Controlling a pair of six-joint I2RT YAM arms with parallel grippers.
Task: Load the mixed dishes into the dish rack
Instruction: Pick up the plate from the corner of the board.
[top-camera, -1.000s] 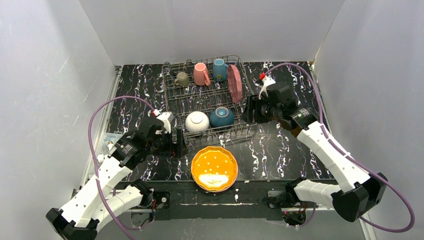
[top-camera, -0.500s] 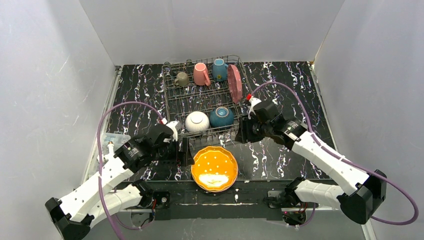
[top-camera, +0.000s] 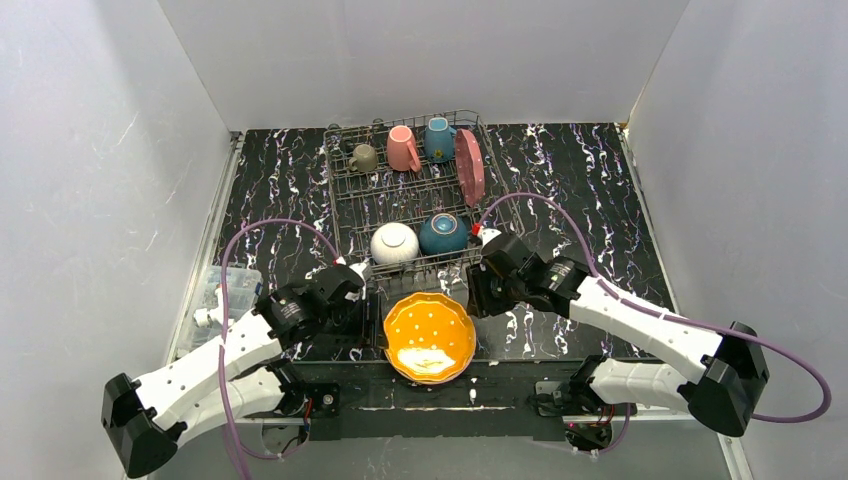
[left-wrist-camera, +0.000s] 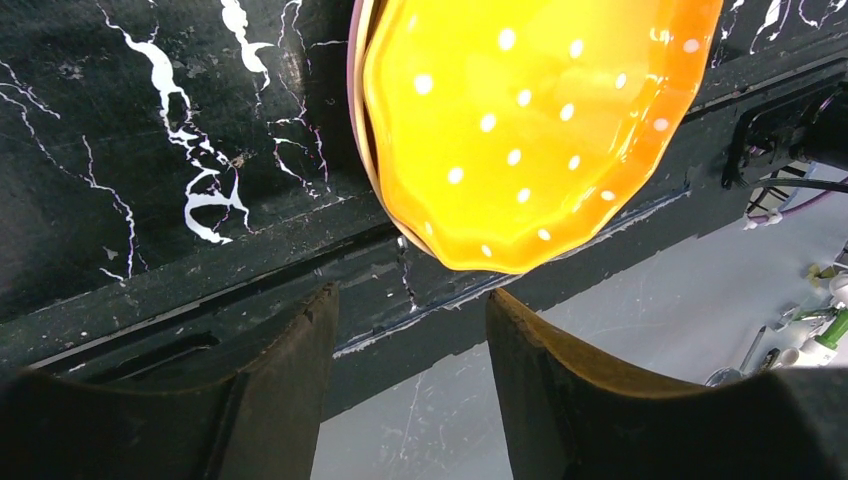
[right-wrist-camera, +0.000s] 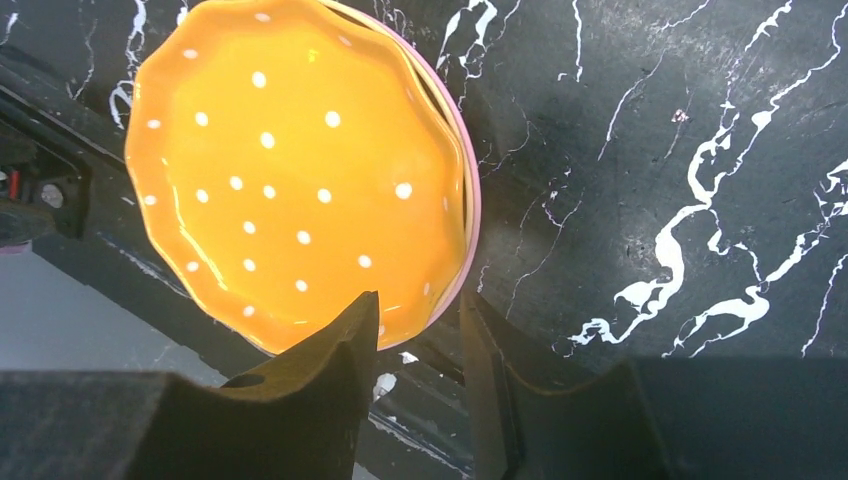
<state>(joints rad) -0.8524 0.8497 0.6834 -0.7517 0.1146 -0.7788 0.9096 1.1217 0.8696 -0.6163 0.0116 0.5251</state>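
An orange scalloped plate (top-camera: 429, 337) with white dots lies at the table's near edge, on top of a pink plate whose rim (right-wrist-camera: 471, 215) shows beneath it. My left gripper (top-camera: 372, 322) is just left of the stack, open and empty (left-wrist-camera: 410, 305), with the orange plate (left-wrist-camera: 520, 120) ahead of its tips. My right gripper (top-camera: 478, 296) is at the stack's upper right, jaws partly open (right-wrist-camera: 420, 305), tips still well above the plates' rim without closing on it. The dish rack (top-camera: 400, 200) holds an olive-grey mug (top-camera: 363, 158), pink mug (top-camera: 402, 148), teal mug (top-camera: 438, 138), upright pink plate (top-camera: 469, 167), white bowl (top-camera: 394, 243) and dark-blue bowl (top-camera: 442, 234).
The black marbled table (top-camera: 570, 190) is walled by white panels on three sides. A clear plastic box (top-camera: 225, 290) sits at the left edge. The plate stack overhangs the table's front rail (left-wrist-camera: 250, 290), between the two arm bases.
Both arms have come down and toward the near edge, closing in on the orange plate from either side. Both pairs of jaws have narrowed.
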